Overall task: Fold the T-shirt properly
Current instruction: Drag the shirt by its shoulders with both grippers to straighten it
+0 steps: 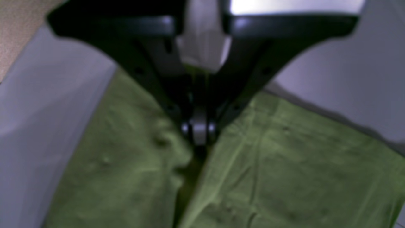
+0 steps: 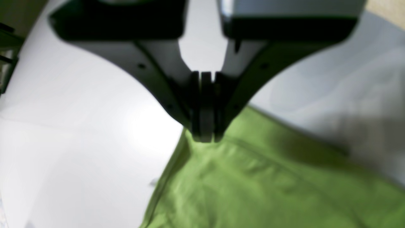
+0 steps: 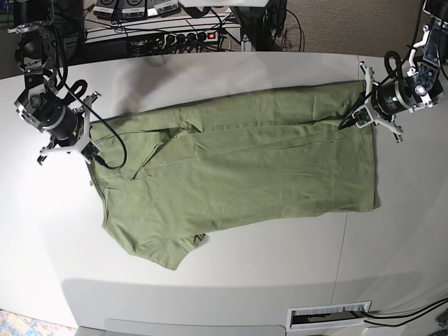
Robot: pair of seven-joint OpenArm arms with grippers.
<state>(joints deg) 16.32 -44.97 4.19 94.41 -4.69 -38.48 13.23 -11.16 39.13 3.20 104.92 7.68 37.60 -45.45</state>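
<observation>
Both grippers are pinching cloth. On the left wrist view, the left gripper [image 1: 199, 139] is standing with its jaws pressed together, and a bunched ridge of the T-shirt [image 1: 284, 164] is rising into the tips; the fabric is puckering and creasing just below them. On the right wrist view, the right gripper [image 2: 204, 137] is likewise clamped tight, its tips sitting on an edge of the T-shirt [image 2: 269, 183], where a corner of green cloth is meeting the white table [image 2: 79, 142].

From the base view, the T-shirt [image 3: 245, 175] is lying spread flat across the middle of the table [image 3: 231, 273], running lengthwise from side to side, with one short sleeve sticking out toward the near edge. The left gripper [image 3: 358, 117] is reaching in at the right end of the garment, gripping near its far corner. The right gripper [image 3: 89, 148] is holding the opposite end, at the left side of the view. Cables and a power strip [image 3: 189, 35] are lying beyond the far edge of the table.
</observation>
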